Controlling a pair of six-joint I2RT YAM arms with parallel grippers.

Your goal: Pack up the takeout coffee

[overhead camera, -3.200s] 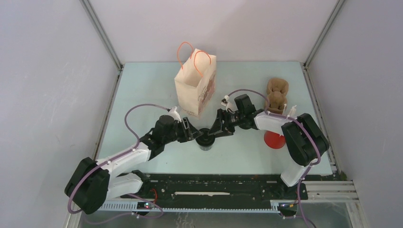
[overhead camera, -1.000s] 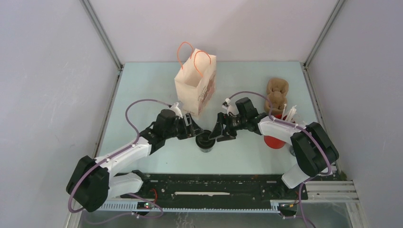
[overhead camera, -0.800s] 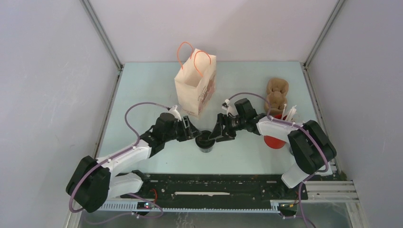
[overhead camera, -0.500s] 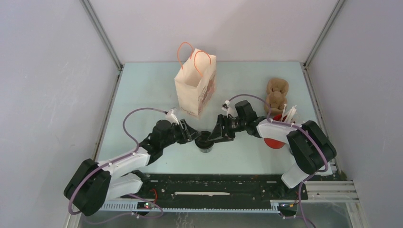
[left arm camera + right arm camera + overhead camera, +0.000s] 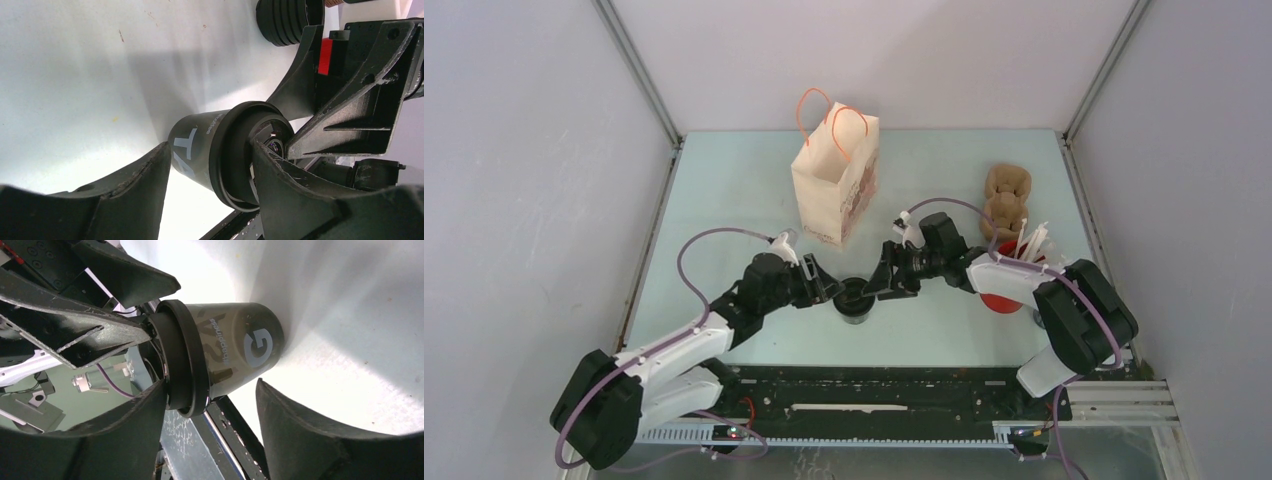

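The takeout coffee (image 5: 856, 299) is a black lidded cup that stands on the table in front of the paper bag (image 5: 836, 186). My left gripper (image 5: 832, 290) reaches it from the left and my right gripper (image 5: 877, 285) from the right. In the left wrist view the cup (image 5: 200, 147) lies between the open jaws of the left gripper (image 5: 209, 145), one finger by its wall and the other across the lid. In the right wrist view the right gripper (image 5: 211, 382) straddles the cup (image 5: 235, 350). One finger meets the lid rim and a gap shows at the other.
The white bag with orange handles stands upright and open just behind the cup. A brown pulp carrier (image 5: 1007, 194) lies at the back right. A red cup (image 5: 1000, 292) holding white sticks (image 5: 1031, 241) sits under the right forearm. The black base rail (image 5: 874, 385) runs along the near edge.
Both grippers have stayed close to the cup, one to either side of it. The left arm has shifted slightly toward the near left. The cup has stayed in place.
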